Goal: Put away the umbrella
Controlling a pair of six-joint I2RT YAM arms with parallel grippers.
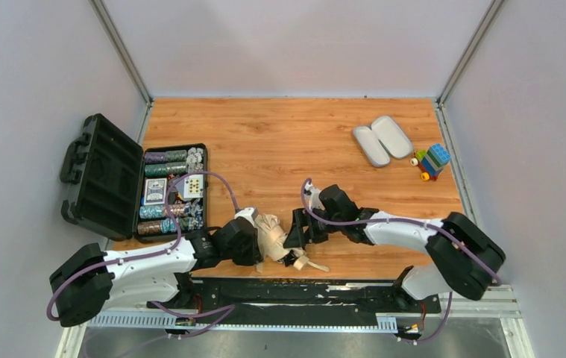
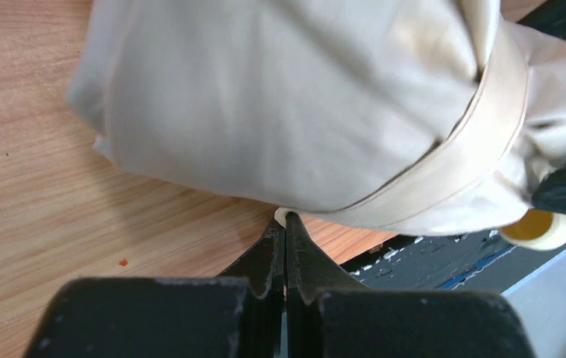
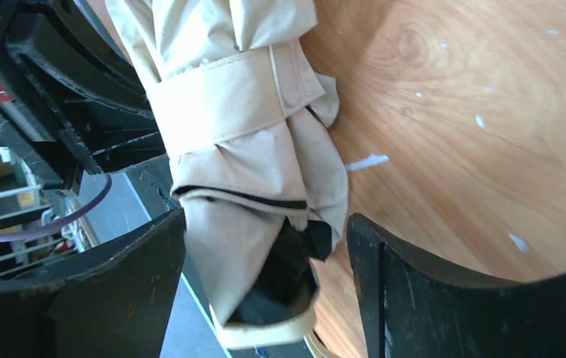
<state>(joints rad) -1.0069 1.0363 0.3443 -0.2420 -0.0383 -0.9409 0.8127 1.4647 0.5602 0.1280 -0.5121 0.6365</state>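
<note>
The beige umbrella [image 1: 271, 233] lies folded near the table's front edge, between my two grippers. Its strap [image 3: 227, 104] is wrapped around the bunched fabric. Its pale handle end [image 2: 537, 230] points toward the black front rail. My left gripper [image 2: 285, 221] is shut, and its tips pinch a small pale bit on the underside of the umbrella [image 2: 280, 104]. My right gripper [image 3: 265, 224] is open. Its fingers [image 3: 384, 291] stand on either side of the umbrella [image 3: 250, 171] near the handle end, with a gap on each side.
An open black case [image 1: 101, 175] with poker chips and cards [image 1: 171, 190] stands at the left. Two lilac-grey oval case halves [image 1: 382, 139] and a toy block car [image 1: 432, 160] lie at the back right. The black rail [image 1: 317, 291] runs along the front edge.
</note>
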